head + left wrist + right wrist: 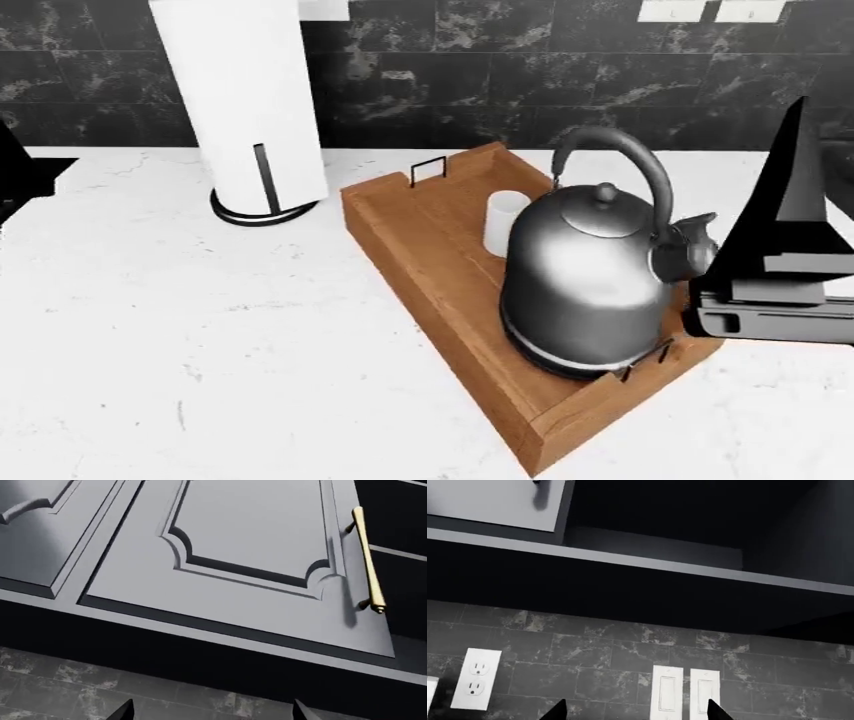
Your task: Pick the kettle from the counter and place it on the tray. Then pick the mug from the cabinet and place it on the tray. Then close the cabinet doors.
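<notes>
Left gripper (210, 711) is spread and empty, aimed up at the closed door (247, 555); its brass handle (368, 560) borders the dark gap. Right gripper (635, 709), spread and empty, faces the open bay. Kettle (594, 290) and mug (507, 222) sit on the tray (427, 250); the right looks nearer the last open door.

White marble counter (200, 330) bears the tray (414, 255) and paper-towel roll (254, 100).

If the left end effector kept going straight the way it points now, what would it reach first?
Probably the grey panelled cabinet door with the brass bar handle, or the dark underside just below it; depth is unclear. Nothing nearer shows between the fingertips.
</notes>
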`<state>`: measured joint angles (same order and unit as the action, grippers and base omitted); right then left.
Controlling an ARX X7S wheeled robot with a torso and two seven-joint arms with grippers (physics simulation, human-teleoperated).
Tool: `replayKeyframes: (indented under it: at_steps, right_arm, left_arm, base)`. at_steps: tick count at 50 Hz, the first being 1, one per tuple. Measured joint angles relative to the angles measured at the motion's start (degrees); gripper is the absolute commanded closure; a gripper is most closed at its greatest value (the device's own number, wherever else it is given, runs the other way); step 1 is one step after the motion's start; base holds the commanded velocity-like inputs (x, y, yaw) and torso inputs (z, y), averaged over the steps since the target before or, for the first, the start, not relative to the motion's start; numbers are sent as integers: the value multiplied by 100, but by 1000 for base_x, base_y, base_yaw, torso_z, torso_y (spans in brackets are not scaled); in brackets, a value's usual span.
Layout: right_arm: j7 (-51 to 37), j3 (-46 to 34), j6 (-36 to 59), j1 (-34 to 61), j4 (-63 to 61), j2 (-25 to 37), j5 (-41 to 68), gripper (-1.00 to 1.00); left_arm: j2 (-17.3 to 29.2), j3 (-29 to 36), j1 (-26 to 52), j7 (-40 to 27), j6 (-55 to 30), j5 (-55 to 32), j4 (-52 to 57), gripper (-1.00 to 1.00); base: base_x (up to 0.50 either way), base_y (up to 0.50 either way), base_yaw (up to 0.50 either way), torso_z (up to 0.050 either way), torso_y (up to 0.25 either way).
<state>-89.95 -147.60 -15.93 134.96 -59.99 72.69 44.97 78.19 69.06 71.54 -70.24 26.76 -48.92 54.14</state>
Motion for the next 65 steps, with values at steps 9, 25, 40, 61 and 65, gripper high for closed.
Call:
replayKeyframes:
  at_steps: [9, 25, 40, 61, 65]
  right_arm:
    - [-1, -17, -19, 0, 0, 11, -24, -100]
    - [-2, -9, -33, 0, 0, 6, -34, -100]
    - [-2, -41, -54, 1, 0, 32, -75, -100]
    - [-2, -70, -61, 0, 0, 62, -98, -100]
    - [-5, -71, -57, -4, 4, 74, -98, -100]
  left_arm:
    - [12, -9, -32, -37, -1, 31, 16, -100]
    - [-12, -29, -60, -45, -5, 15, 13, -100]
    - [-24, -40, -96, -39, -1, 23, 10, -100]
    - [-35, -49, -158, -24, 21, 40, -10, -100]
    - [-38, -44, -173, -20, 25, 48, -7, -100]
  base:
    - [7, -500, 0, 0, 0]
    - [7, -500, 0, 0, 0]
    - [7, -500, 0, 0, 0]
    - [7, -500, 0, 0, 0]
    - [2, -189, 0, 0, 0]
